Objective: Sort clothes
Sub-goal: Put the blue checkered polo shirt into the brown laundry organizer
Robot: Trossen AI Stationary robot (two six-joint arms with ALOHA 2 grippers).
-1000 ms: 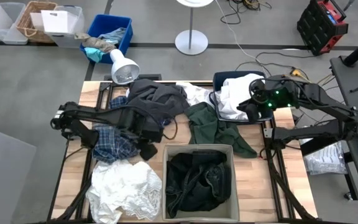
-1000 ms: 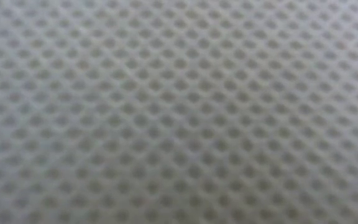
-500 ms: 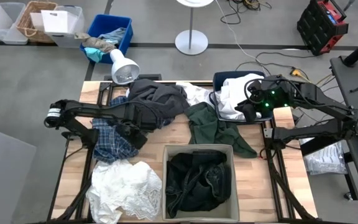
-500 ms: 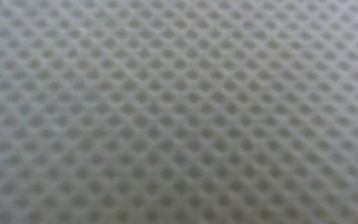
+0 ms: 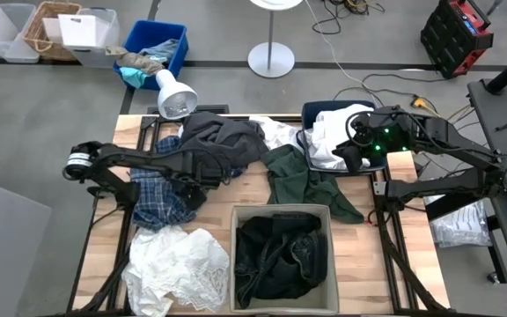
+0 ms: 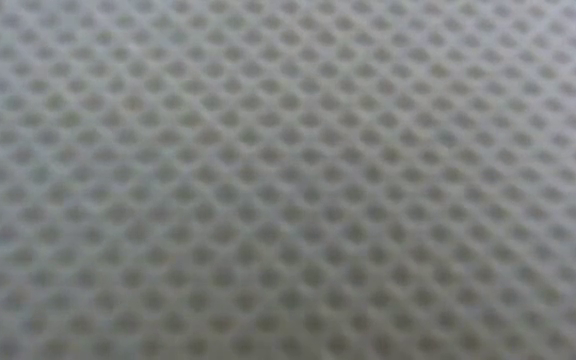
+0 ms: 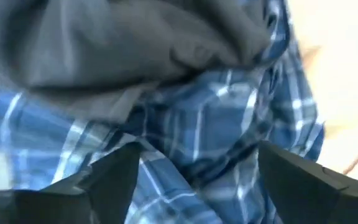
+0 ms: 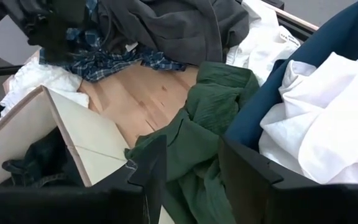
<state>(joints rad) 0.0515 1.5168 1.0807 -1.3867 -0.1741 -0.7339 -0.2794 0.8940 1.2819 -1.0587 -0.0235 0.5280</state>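
Observation:
A blue-and-white plaid shirt (image 5: 152, 201) lies at the table's left, partly under a charcoal grey garment (image 5: 223, 136). My left gripper (image 5: 194, 185) points down over the plaid shirt (image 7: 229, 118), open, a finger on either side of its folds. A white garment (image 5: 179, 269) lies at the near left and a dark green one (image 5: 302, 176) in the middle. A black garment (image 5: 280, 255) fills the beige bin (image 5: 280, 209). White clothes (image 5: 333, 132) lie in the blue bin (image 5: 311, 110). My right gripper (image 5: 349, 158) hovers open over that bin's near edge, holding nothing. My left gripper comes at the plaid shirt's bunched folds (image 7: 191, 168) from above with its fingers (image 7: 110, 180) spread wide. I cannot tell whether they touch the cloth.
A white mesh fabric (image 6: 288, 180) covers the whole low view. A white lamp head (image 5: 176, 99) leans over the table's far left corner. Bare wood (image 5: 246, 189) shows between the grey garment and the beige bin. On the floor beyond stands a blue crate (image 5: 170, 35) with rags.
My left gripper has gone down and toward the table's left edge, from beside the beige bin's far left corner to over the plaid shirt. The clothes lie as before.

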